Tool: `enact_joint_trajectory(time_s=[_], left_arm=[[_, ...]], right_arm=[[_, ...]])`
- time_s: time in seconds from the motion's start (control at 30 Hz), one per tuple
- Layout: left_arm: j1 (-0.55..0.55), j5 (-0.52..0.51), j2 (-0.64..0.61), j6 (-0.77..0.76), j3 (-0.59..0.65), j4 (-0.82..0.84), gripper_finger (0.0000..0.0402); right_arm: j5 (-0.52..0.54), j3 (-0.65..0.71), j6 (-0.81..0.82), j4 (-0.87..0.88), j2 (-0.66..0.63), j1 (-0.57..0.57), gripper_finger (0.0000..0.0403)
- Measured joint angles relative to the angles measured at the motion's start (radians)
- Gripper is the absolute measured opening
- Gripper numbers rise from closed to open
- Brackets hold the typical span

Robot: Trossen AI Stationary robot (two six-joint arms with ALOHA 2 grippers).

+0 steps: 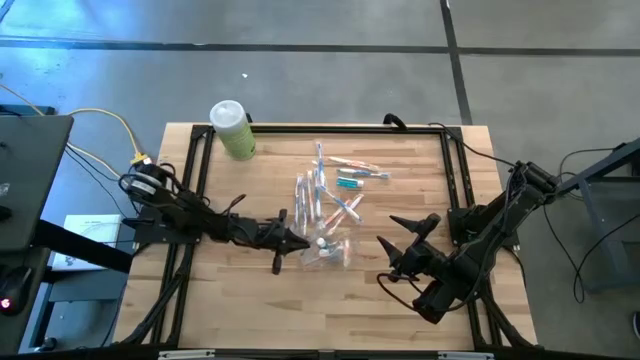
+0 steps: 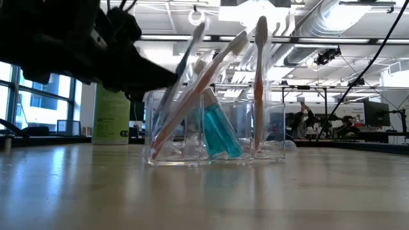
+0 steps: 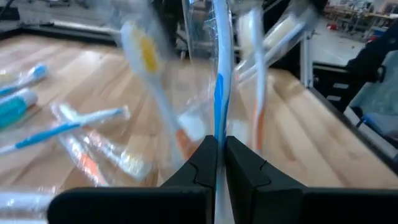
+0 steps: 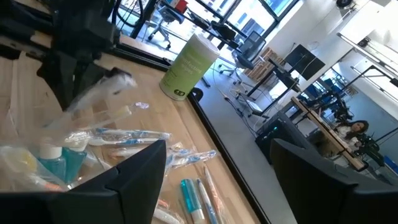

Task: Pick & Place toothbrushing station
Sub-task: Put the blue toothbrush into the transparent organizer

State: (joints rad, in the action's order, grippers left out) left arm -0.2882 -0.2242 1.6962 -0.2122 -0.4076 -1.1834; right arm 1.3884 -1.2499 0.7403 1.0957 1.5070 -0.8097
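The left gripper (image 3: 219, 163) was clamped on a blue toothbrush (image 3: 219, 93) over the clear holder (image 2: 217, 131), apparently to seat it, while the right gripper (image 1: 402, 245) waited partly open and empty nearby.

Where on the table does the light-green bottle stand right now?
In the high view, the light-green bottle stands at the table's far left corner, beside the black frame, apart from the scattered toothbrushes.

Low view: dark left arm (image 2: 77, 45) cut off by picture's top and left edge, and hides part of green bottle (image 2: 112, 115). Left wrist view: toothbrushes (image 3: 149, 81) close up, blurry, tops cut off. Right wrist view: right gripper's fingers (image 4: 134, 171) cut off at bottom edge. High view: clear holder (image 1: 330, 250) too small to make out.
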Motion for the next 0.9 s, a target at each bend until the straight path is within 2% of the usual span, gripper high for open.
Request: enact_joint_trajectory(time_s=[0.07, 0.33, 0.43, 0.6, 0.9], left_arm=[[0.013, 0.015, 0.025, -0.012, 0.0, -0.02, 0.001], [0.052, 0.196, 0.066, -0.015, -0.001, -0.033, 0.0019], [0.051, 0.211, 0.068, -0.007, 0.0, -0.054, 0.0023], [0.051, 0.211, 0.067, -0.099, -0.001, -0.088, 0.0025], [0.051, 0.205, 0.067, -0.065, -0.001, -0.041, 0.0026]], right_arm=[[0.0, 0.0, 0.0, 0.0, 0.0, 0.0, 0.0282], [0.0, 0.0, 0.0, 0.0, 0.0, 0.0, 0.0282], [0.0, 0.0, 0.0, 0.0, 0.0, 0.0, 0.0282], [-0.006, 0.0, 0.0, 0.0, 0.0, 0.0, 0.0282], [-0.012, 0.0, -0.002, 0.0, 0.0, 0.0, 0.0282]])
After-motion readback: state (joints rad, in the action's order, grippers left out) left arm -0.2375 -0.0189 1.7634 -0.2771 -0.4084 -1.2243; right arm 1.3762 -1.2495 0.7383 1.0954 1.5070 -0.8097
